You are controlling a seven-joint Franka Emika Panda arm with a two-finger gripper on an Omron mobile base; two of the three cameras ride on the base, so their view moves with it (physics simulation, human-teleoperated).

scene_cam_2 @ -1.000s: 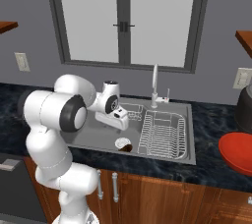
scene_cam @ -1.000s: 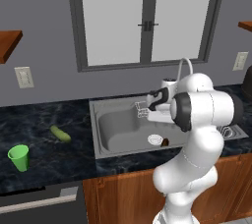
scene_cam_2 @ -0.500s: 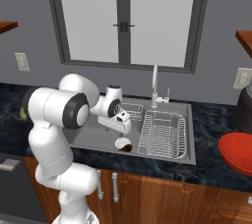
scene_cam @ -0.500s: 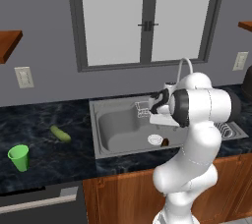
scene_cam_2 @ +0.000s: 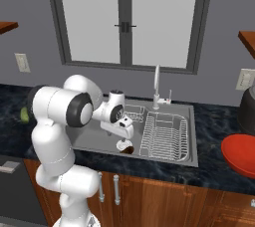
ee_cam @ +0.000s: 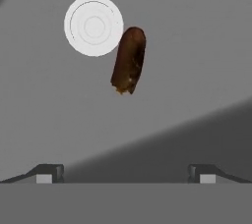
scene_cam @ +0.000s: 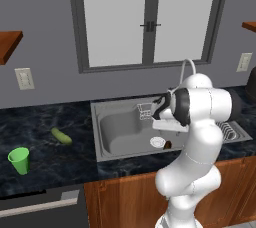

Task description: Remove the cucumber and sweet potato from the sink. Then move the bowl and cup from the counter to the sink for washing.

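Kitchen wall with a big grey-framed window (scene_cam: 145,22), and below it the dark marbled bench (scene_cam: 45,154) running wall to wall over wooden cabinets. Set into the middle of the bench is the sink (scene_cam: 120,132), a steel basin with its faucet (scene_cam_2: 156,84) at the back edge and the wire dish rack (scene_cam_2: 167,134) filling its right half.

Against a second ago, the arm (scene_cam: 197,122) has swung further over the basin: the hand sits lower and nearer the drain than before, while nothing on the bench has shifted.

The red bowl (scene_cam_2: 241,154) sits at the bench's far right end, by the front edge. The cup (scene_cam: 19,160) stands upright at the bench's left end, near the front edge. The cucumber (scene_cam: 61,136) lies on the bench between the cup and the sink's left rim, long axis running diagonally, back-left to front-right.

Now the gripper (ee_cam: 125,171), and its fingers are spread wide apart with nothing between them, hanging over the basin floor. Down there is the sweet potato (ee_cam: 129,60), lying flat on the sink bottom just beside the white drain (ee_cam: 93,25), right at its edge. In the hand view its long axis runs nearly up and down, tilted slightly, rounded end away from the gripper.
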